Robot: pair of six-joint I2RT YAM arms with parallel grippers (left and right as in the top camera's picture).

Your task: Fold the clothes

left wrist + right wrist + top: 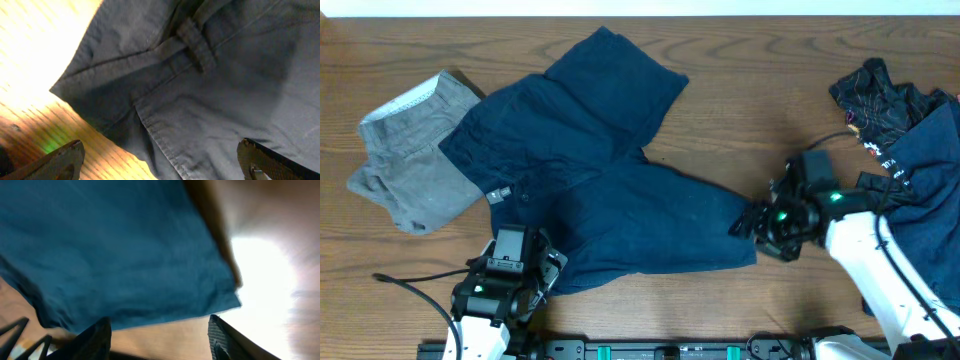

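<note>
Dark navy blue shorts (605, 170) lie spread flat across the middle of the table, waistband toward the lower left, legs toward the top and right. Grey-olive shorts (415, 150) with pale waistband lining lie at the far left, partly under the navy shorts. My left gripper (525, 265) is open and empty at the navy waistband's front corner; its view shows a belt loop and seam (197, 47) between the fingers (160, 160). My right gripper (750, 222) is open and empty at the right leg's hem; the hem (150, 270) lies just ahead of the fingers (160, 335).
A pile of more clothes, a dark printed garment (880, 100) and a blue one (930, 180), sits at the right edge behind my right arm. The wooden table (760, 80) shows around the garments.
</note>
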